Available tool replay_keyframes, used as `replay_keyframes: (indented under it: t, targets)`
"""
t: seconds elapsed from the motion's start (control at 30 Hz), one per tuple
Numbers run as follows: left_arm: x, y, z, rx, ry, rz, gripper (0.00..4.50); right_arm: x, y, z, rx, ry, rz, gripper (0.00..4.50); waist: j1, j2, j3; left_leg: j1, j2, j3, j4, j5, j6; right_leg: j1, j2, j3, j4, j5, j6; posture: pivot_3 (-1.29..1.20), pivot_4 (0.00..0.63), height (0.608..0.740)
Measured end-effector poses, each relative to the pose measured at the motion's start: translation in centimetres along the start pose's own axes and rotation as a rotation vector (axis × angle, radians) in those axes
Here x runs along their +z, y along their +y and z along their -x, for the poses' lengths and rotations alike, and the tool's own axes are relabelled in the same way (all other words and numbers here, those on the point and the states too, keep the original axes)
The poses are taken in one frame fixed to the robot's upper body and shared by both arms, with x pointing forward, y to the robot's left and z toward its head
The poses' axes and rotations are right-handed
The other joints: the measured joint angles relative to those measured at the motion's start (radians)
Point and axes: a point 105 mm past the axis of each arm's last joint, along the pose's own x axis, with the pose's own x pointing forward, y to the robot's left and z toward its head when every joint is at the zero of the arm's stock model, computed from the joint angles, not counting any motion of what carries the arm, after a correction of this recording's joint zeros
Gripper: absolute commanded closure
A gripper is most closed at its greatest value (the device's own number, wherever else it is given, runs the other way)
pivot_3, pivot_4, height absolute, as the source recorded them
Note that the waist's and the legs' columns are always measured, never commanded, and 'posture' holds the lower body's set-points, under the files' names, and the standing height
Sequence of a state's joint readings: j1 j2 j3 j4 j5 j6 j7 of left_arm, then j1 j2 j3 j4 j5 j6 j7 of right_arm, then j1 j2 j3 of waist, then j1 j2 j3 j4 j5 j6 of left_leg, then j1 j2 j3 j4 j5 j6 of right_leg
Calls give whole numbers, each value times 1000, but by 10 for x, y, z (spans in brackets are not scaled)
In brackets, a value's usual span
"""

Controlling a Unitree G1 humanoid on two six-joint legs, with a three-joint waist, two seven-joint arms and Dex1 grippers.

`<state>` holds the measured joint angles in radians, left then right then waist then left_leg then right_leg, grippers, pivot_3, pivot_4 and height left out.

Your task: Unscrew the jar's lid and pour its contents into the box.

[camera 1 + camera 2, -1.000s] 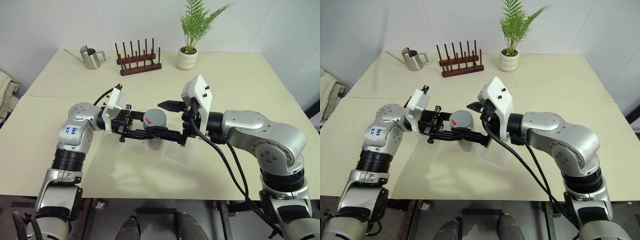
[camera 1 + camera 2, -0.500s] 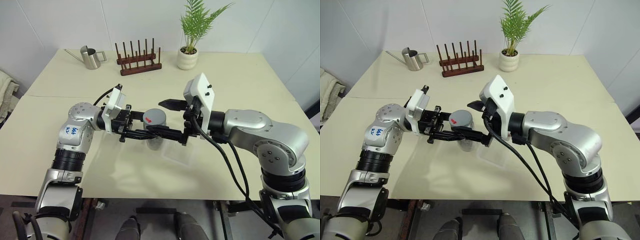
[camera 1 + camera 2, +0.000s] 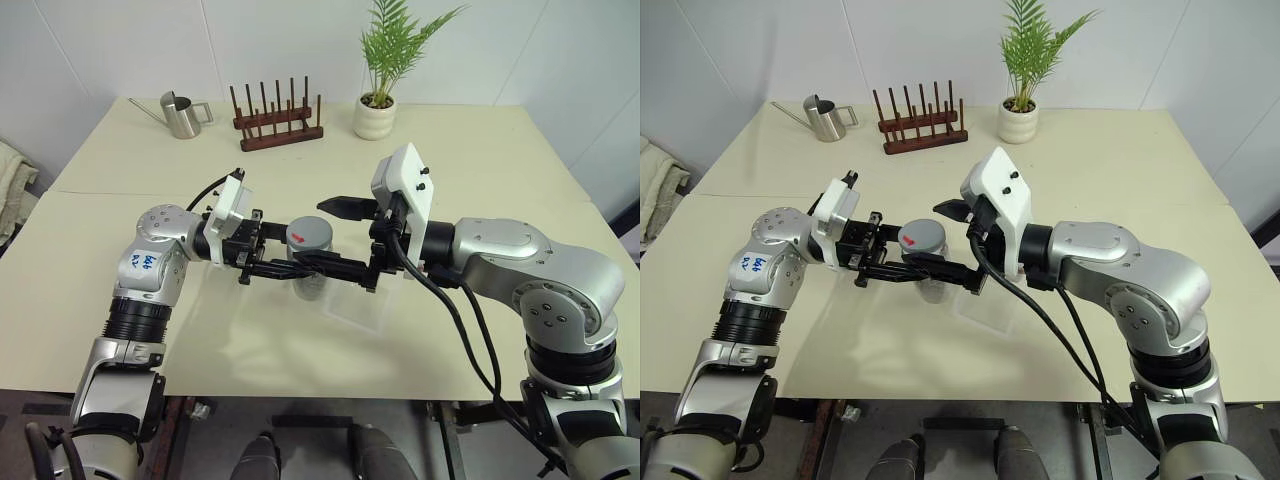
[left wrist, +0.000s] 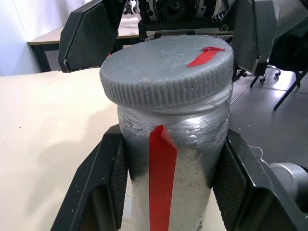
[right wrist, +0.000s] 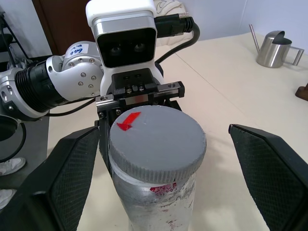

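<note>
a: where's your jar?
b: the jar [image 3: 310,280] is upright above the surface [image 3: 480,170], pinched at its body by your left gripper [image 3: 300,268], fingers [image 4: 108,163] tight on both sides.
a: and the lid?
b: the lid [image 3: 310,236] sits on the jar, red mark up, just above the left gripper.
a: right side?
b: your right gripper [image 3: 330,235] is spread wide, one finger [image 5: 72,168] on each side of the lid, not touching it, holding nothing.
a: box?
b: the box [image 3: 362,305] lies on the surface right under the right gripper, beside the jar.
</note>
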<state>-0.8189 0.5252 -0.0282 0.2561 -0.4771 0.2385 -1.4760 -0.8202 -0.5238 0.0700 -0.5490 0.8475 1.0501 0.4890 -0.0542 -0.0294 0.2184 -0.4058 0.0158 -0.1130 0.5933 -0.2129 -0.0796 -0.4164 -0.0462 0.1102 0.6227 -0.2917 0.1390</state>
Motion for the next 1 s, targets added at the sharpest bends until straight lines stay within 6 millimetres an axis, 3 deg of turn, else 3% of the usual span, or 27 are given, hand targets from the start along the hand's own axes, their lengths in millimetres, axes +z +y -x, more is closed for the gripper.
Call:
replay_keyframes:
  t: [0.17,0.23,0.93,1.0]
  targets:
    - [0,0,0,2,4,-1,2479,0,0,0,0,0,0,22,0,0,0,0,0,0,0,0,0,0,0,0,0,0,0,0,150,740]
    - [0,0,0,2,4,-2,2479,0,0,0,0,-1,0,391,0,0,0,0,0,0,0,0,0,0,0,0,0,0,0,0,150,740]
    - [0,1,-1,10,2,-13,2479,-1,4,-1,28,-4,-9,391,0,0,0,0,0,0,0,0,0,0,0,0,0,0,0,0,150,740]
    - [0,1,-1,10,2,-16,2479,-1,4,-1,29,-4,-10,731,0,0,0,0,0,0,0,0,0,0,0,0,0,0,0,0,150,740]
